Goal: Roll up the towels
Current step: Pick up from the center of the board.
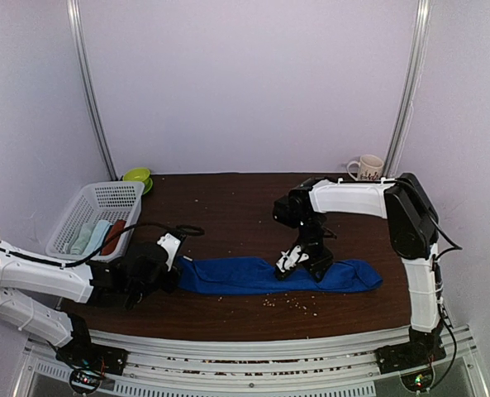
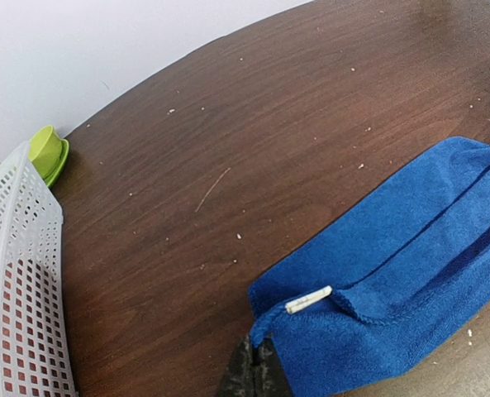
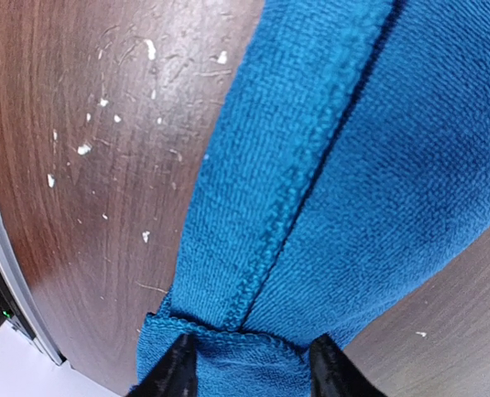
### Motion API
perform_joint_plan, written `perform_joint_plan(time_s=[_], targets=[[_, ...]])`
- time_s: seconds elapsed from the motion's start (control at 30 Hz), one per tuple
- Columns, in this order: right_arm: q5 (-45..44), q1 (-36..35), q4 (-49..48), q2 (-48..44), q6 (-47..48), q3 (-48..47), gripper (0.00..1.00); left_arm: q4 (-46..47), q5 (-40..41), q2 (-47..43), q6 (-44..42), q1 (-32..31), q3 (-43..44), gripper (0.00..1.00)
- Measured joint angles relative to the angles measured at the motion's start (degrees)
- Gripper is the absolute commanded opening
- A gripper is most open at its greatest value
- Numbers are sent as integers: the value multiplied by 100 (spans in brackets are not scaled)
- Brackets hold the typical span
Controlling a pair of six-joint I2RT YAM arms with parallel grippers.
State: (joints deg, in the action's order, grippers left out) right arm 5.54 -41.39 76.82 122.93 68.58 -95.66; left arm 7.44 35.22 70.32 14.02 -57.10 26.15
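Pale walls (image 1: 245, 83) behind; dark wood tabletop (image 1: 236, 207) noted, speckled with light crumbs (image 1: 290, 302) near the front edge.

Containers:
- White perforated basket (image 1: 104, 194) is placed at the left rear. The mint towel (image 1: 86, 237) is seen inside it, lying along the left side. An orange-red item (image 1: 116, 236) lies beside the towel in the same basket; what it is cannot be told.
- A green cup (image 1: 136, 175) is set just behind the basket, on a matching green dish. Contents are not visible.
- A white mug (image 1: 367, 167) is set at the right rear corner, upright, handle to the left. Contents are not visible.

Task item: the blue towel (image 1: 236, 277) is laid flat as a long folded strip across the front centre, well apart from the basket. A small white tag is seen at its left corner in the left wrist view.

Grippers:
- Left gripper (image 2: 254, 368): fingers together, tips touching the towel's left corner. Cloth is nipped between them.
- Right gripper (image 3: 253, 368): lowered onto the strip right of its middle, fingers apart, the hemmed fold lying between the two tips.
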Motion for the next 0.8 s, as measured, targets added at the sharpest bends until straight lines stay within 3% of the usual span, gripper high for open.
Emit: perform_joint_plan(time_s=[0.3, 0.8], targets=[[15, 0, 11, -4, -42, 2, 20, 4, -33, 116, 0, 0, 0, 0], [22, -2, 26, -389, -146, 9, 17, 4, -52, 240, -2, 0, 2, 0]])
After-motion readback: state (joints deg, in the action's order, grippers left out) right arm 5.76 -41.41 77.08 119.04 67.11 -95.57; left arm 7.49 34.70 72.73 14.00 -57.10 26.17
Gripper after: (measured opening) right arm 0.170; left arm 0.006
